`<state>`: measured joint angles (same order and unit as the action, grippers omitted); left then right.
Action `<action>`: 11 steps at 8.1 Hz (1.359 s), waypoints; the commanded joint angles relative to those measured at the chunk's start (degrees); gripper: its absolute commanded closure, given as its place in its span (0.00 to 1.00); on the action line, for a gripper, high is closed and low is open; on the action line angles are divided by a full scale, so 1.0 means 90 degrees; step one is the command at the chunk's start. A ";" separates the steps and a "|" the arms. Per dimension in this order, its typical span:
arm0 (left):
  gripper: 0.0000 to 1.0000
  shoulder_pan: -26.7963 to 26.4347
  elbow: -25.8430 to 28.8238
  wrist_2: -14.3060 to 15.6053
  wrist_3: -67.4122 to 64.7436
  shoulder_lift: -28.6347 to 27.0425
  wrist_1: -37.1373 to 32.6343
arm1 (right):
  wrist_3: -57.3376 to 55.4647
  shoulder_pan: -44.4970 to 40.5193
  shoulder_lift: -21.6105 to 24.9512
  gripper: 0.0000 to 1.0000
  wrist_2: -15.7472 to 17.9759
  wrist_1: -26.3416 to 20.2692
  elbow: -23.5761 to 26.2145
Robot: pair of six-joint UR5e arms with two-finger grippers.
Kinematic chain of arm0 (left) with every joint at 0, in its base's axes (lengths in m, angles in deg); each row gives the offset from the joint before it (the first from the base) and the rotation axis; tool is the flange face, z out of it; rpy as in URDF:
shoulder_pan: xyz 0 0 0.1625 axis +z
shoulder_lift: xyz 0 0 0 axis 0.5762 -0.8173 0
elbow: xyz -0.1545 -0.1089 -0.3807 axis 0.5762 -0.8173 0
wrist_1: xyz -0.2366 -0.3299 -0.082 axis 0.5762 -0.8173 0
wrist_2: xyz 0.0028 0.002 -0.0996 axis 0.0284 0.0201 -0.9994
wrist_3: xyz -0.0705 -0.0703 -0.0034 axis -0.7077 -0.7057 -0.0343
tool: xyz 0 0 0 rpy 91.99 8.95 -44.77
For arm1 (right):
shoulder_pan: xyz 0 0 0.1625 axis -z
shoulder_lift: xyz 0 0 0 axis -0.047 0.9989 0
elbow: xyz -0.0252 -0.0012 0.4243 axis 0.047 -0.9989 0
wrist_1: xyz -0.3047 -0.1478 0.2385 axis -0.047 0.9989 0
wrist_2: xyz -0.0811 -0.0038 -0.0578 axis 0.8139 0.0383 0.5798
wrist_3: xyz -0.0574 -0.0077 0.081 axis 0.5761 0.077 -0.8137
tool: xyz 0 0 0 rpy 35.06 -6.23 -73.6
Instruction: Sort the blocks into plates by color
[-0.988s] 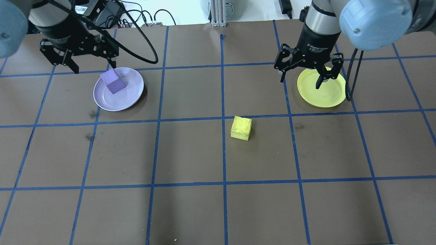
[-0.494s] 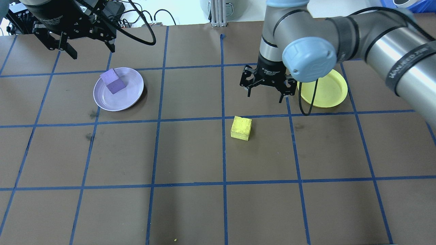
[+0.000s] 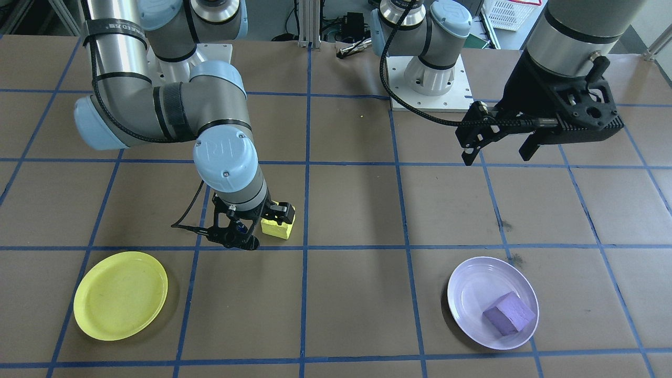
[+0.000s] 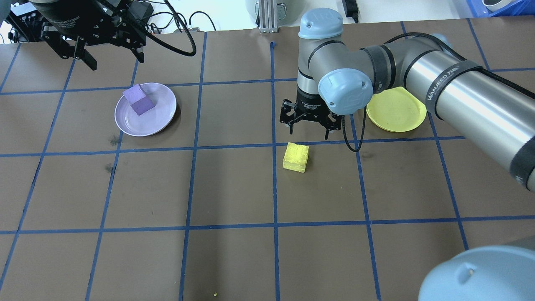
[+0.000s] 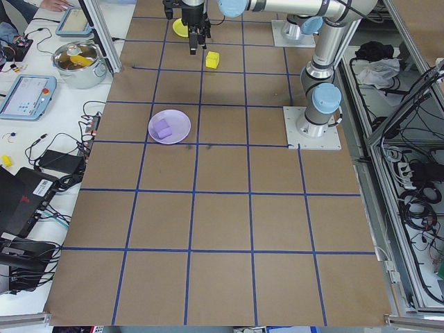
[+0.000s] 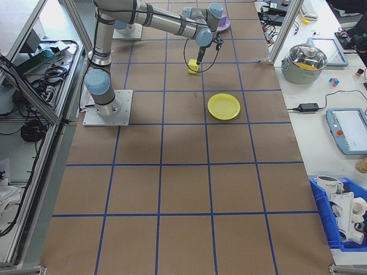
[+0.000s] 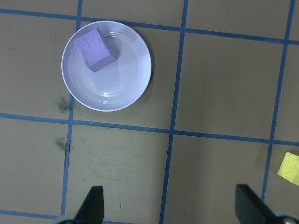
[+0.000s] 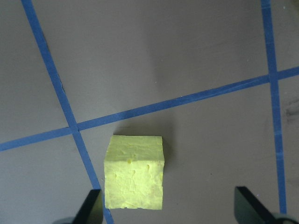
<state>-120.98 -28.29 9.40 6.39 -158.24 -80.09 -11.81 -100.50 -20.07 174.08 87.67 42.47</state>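
The yellow block lies on the brown table near its middle. My right gripper hangs open just behind it, nothing between its fingers. In the right wrist view the yellow block sits low and left, close to the left fingertip. The empty yellow plate lies to the right, partly behind the right arm. The purple block rests in the lavender plate at the left. My left gripper hovers open behind that plate and is empty. The left wrist view shows the purple block in the plate.
Blue tape lines divide the table into squares. A black cable loops down from the right wrist beside the yellow block. A side bench beyond the table holds a pot and tablets.
My right arm swung from over the yellow plate leftward and down to just behind the yellow block. My left gripper drew back from the lavender plate, then held still. Both blocks stayed put.
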 commanded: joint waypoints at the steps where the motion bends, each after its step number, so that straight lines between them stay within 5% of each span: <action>1: 0.00 -0.0018 -0.0009 0.0007 0.0001 0.0107 -0.0001 | 0.0012 -0.0116 -0.0233 0.00 -0.0021 0.0037 0.0055; 4: 0.00 -0.0018 -0.0018 -0.0013 0.0001 0.0058 0.0009 | 0.0022 -0.0262 -0.0535 0.00 -0.0031 0.0739 0.0065; 10: 0.00 -0.0018 -0.0028 -0.0022 0.0001 0.0107 0.0009 | 0.0041 -0.0312 -0.0741 0.00 -0.0011 0.0740 0.0454; 11: 0.00 -0.0028 -0.0038 -0.0022 0.0001 0.0116 0.0009 | 0.0032 -0.0312 -0.0721 0.06 -0.0021 0.0750 0.0465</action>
<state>-121.15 -28.55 9.20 6.39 -157.31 -80.01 -11.51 -103.28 -26.77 173.93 94.30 45.53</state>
